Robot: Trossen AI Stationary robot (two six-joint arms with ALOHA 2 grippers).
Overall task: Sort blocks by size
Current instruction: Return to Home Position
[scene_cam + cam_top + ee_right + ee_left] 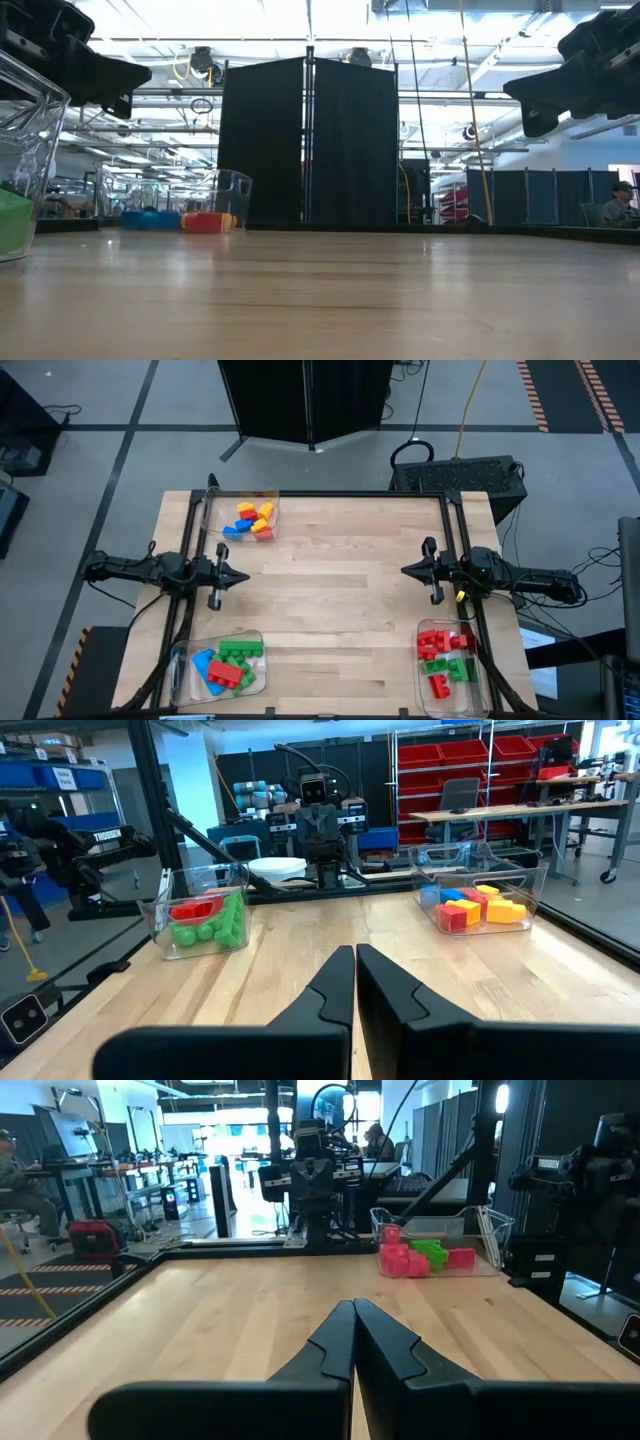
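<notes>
Blocks point(252, 520) lying in three trays point(212, 510) at the table's point(330, 610) corners, both claws pinched shut.
Left claw point(240, 576) and right claw point(408, 570) are hovering at the table's opposite sides, facing across its open middle. In the low view, a near tray is running off-frame, showing only a green smear.

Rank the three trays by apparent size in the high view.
1. Bottom-right tray and bottom-left tray: look about alike, though turned differently, so I can't rank them.
2. Top tray: looks clearly smallest.
</notes>
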